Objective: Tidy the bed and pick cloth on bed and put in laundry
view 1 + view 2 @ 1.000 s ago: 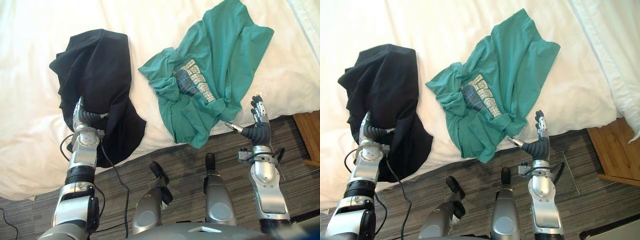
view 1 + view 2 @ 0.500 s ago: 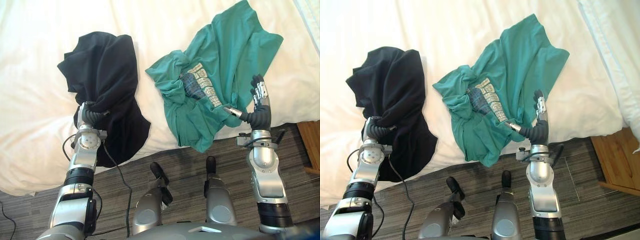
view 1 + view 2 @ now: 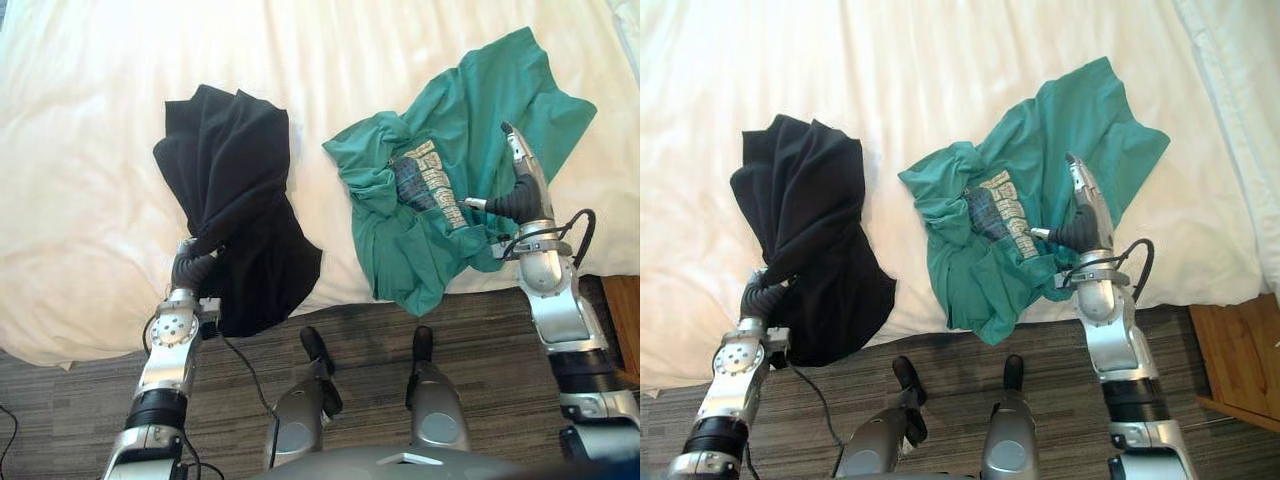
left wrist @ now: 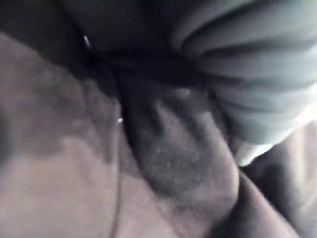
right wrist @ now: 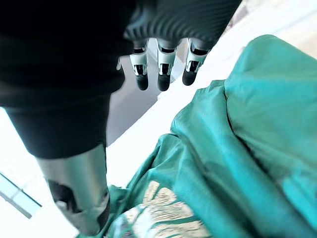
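Observation:
A black cloth [image 3: 235, 170] lies bunched on the white bed [image 3: 90, 150], its lower end hanging over the near edge. My left hand [image 3: 192, 268] is buried in that cloth at the bed's edge, and the folds run together toward it. In the left wrist view dark cloth [image 4: 148, 163] presses close against the hand's cover. A crumpled green T-shirt [image 3: 470, 110] with a grey print lies to the right. My right hand [image 3: 525, 200] stands open over the shirt's right half, its straight fingers [image 5: 159, 69] pointing up the bed above the green cloth [image 5: 257, 124].
A white duvet or pillow edge [image 3: 1240, 100] runs along the bed's right side. A wooden piece of furniture [image 3: 1240, 360] stands on the grey floor [image 3: 350, 315] at the lower right, close to my right arm.
The camera has shifted. My right hand has moved from the bed's edge forward over the green T-shirt. The black cloth has drawn narrower, gathered toward my left hand.

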